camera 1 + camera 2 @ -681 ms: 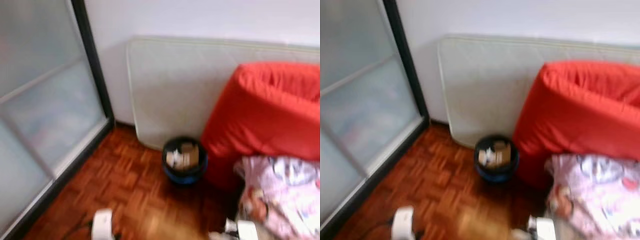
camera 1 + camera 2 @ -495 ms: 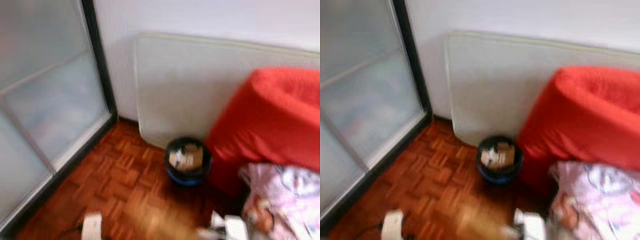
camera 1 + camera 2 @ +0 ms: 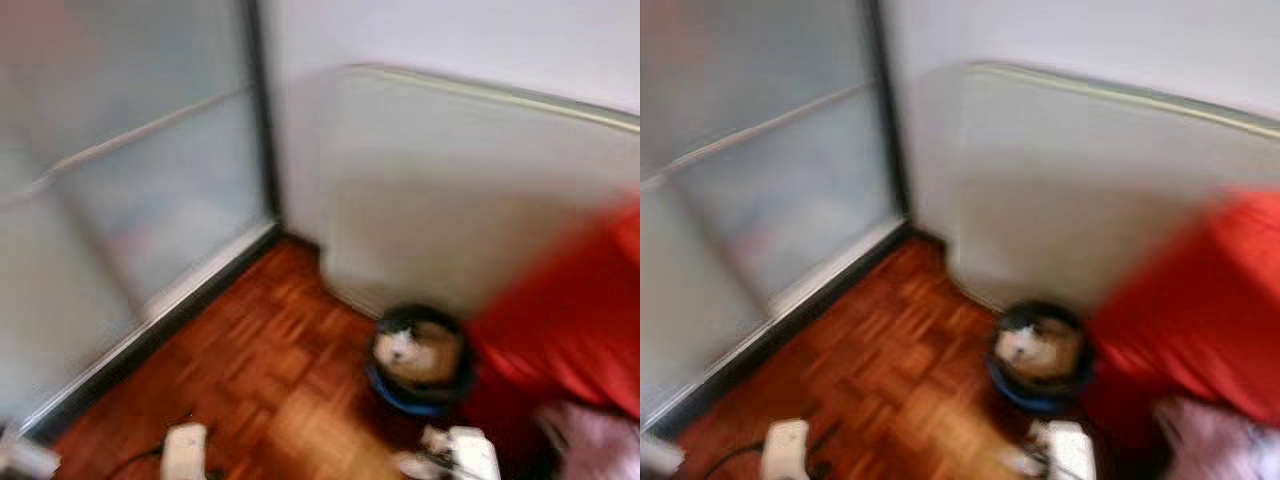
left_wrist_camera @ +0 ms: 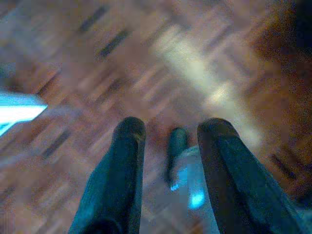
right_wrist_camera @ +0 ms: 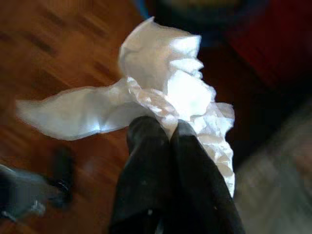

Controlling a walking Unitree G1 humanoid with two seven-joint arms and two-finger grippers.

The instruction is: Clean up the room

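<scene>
Red cushion (image 3: 560, 330) touching bin (image 3: 420, 358)

Left gripper (image 4: 168, 131) jaws apart, right gripper (image 5: 163, 127) jaws pinched together.

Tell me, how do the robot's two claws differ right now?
The right gripper has its fingers pressed together, pinching a crumpled white tissue; the left gripper has its fingers apart with nothing between them. The right gripper points toward the dark bin beside the red cushion; the left gripper hangs over bare parquet floor. Both have two long black fingers.
</scene>
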